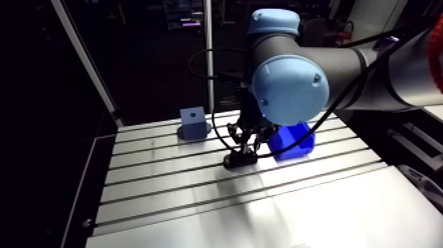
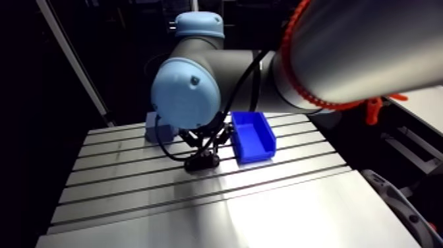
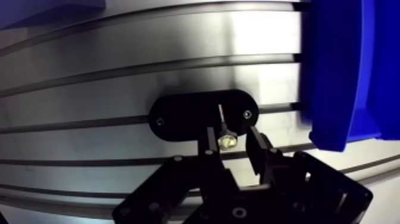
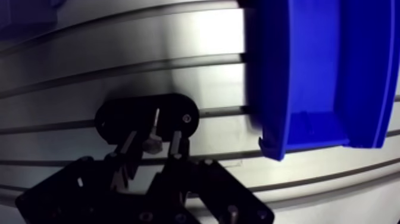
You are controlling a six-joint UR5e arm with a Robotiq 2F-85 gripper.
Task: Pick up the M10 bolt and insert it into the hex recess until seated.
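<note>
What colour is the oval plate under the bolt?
Black. The flat oval plate under the small silvery bolt shows best in the wrist view.

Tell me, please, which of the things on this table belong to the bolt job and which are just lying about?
Belong to the job: bolt, between the fingers of the open gripper; black plate under it; light-blue block with a hole on top, probably the recess.
Just lying about: blue bin, beside the plate.
</note>
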